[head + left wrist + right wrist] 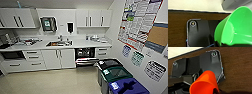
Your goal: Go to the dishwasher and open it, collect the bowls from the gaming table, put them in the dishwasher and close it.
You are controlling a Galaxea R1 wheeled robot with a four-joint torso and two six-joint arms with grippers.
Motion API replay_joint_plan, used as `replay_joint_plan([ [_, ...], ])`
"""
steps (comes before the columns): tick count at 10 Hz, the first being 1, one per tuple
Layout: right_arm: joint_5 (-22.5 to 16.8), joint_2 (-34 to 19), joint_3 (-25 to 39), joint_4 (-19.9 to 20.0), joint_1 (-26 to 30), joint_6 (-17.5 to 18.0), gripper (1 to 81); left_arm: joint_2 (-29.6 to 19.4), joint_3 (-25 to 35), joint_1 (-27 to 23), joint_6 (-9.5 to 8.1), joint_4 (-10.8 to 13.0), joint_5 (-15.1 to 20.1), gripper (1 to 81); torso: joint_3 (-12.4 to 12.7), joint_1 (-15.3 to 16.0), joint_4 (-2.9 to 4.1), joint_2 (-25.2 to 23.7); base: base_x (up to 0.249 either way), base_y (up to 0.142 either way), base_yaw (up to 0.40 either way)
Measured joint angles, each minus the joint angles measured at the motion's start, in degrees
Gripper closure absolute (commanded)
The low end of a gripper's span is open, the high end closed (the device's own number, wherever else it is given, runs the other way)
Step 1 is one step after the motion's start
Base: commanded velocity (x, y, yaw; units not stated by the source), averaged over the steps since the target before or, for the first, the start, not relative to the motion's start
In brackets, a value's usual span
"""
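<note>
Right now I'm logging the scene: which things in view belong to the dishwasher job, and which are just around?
Job:
dishwasher, door open
green bowl
orange bowl

Just around:
sink
waste bins
wall posters
white cupboards

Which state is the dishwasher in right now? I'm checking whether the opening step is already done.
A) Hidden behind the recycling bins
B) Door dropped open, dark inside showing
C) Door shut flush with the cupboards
B: in the head view the dishwasher under the counter has its door folded down, with the dark interior and racks exposed beside the white cupboard doors.
</note>
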Motion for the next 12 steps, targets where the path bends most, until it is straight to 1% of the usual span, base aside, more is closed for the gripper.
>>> replay_joint_plan([
  [5,0.0,0.2,0.0,0.0,-0.1,0.0,81.1,-0.3,0.0,0.1,0.0,0.0,0.0,81.1,0.0,0.0,0.0,0.0,0.094,0.078,0.0],
  [12,0.0,0.2,0.0,0.0,-0.2,0.0,81.1,-0.3,0.0,0.1,0.0,0.0,0.0,81.1,0.0,0.0,0.0,0.0,0.131,0.0,0.0],
])
